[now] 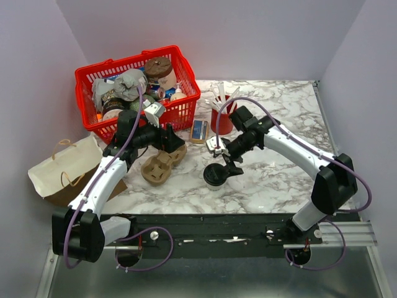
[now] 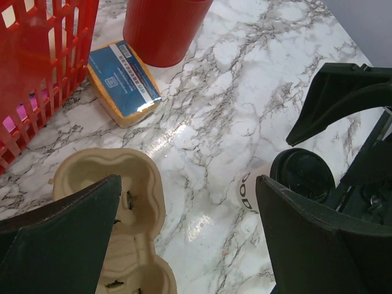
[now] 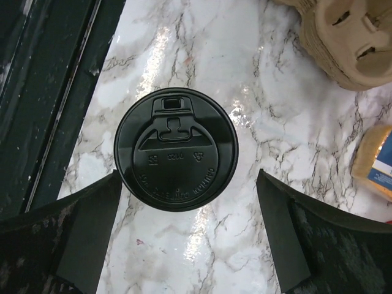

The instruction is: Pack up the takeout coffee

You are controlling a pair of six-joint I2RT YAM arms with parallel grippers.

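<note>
The takeout coffee, a cream-white cup with a round black lid, stands upright on the marble table near the front middle. My right gripper hovers just above it, open and empty; the lid lies just beyond the fingertips, not touched. My left gripper is open and empty over the table between a tan pulp cup carrier and the coffee. One finger overlaps the carrier. The carrier lies left of the coffee.
A red basket full of items stands at the back left. A red cup with white cutlery and a blue-and-yellow packet sit behind the coffee. A brown paper bag lies at the left edge. The dark front rail runs beside the coffee.
</note>
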